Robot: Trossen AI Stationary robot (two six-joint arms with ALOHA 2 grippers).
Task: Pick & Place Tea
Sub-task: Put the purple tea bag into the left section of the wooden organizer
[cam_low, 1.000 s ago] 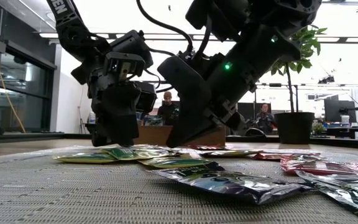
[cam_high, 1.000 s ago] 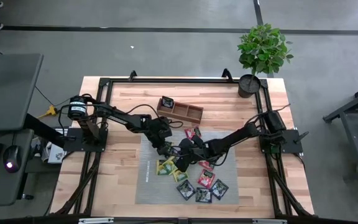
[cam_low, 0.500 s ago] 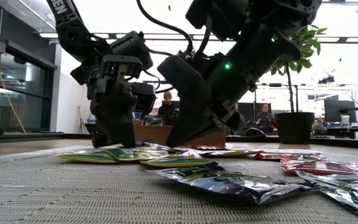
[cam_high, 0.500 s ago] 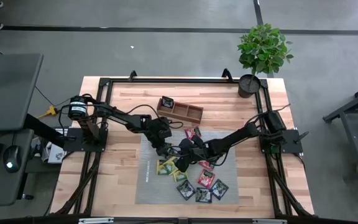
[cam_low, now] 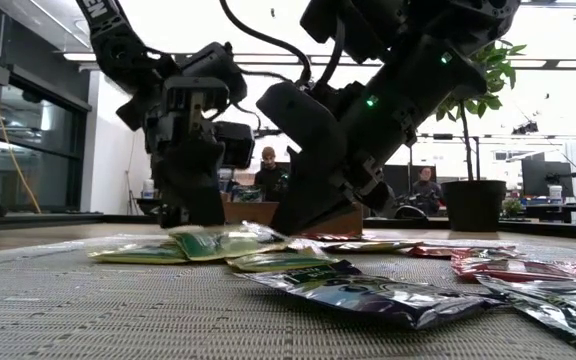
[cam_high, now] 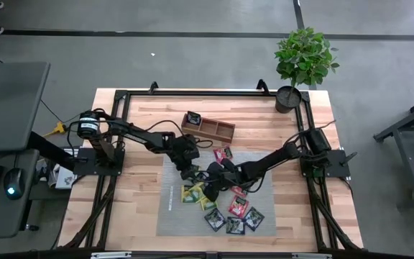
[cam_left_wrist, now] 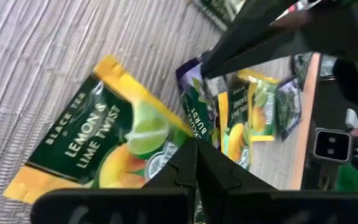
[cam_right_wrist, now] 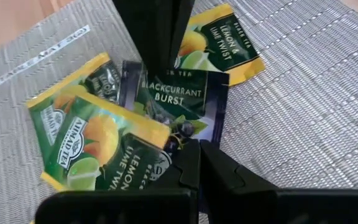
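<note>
Several tea sachets lie flat on the grey mat. Three yellow-green ones and a dark blackcurrant one crowd together between my two grippers. My left gripper is shut on a yellow lemon-and-lime sachet. My right gripper is shut, and its tips stand on the blackcurrant sachet. In the low view the left gripper and the right gripper both reach down to the mat. The brown wooden tray sits beyond the mat. My left gripper pinches the lemon-and-lime sachet by its corner, right beside the blackcurrant sachet. The fingers slant down from the table's left. That corner is a little raised; the rest of the sachet lies on the mat. My right gripper presses its shut fingertips down on the blackcurrant sachet's corner, slanting down from the table's right. The sachet lies flat on the mat, partly over a yellow-green one. The fingers hide the exact spot of contact.
More red and dark sachets lie on the mat's near right part. A potted plant stands at the table's far right corner. Bare wood flanks the mat on the left.
My left gripper has shut on the lemon-and-lime sachet's corner and rolled slightly. That corner has come up a little off the mat while the rest stays down.
</note>
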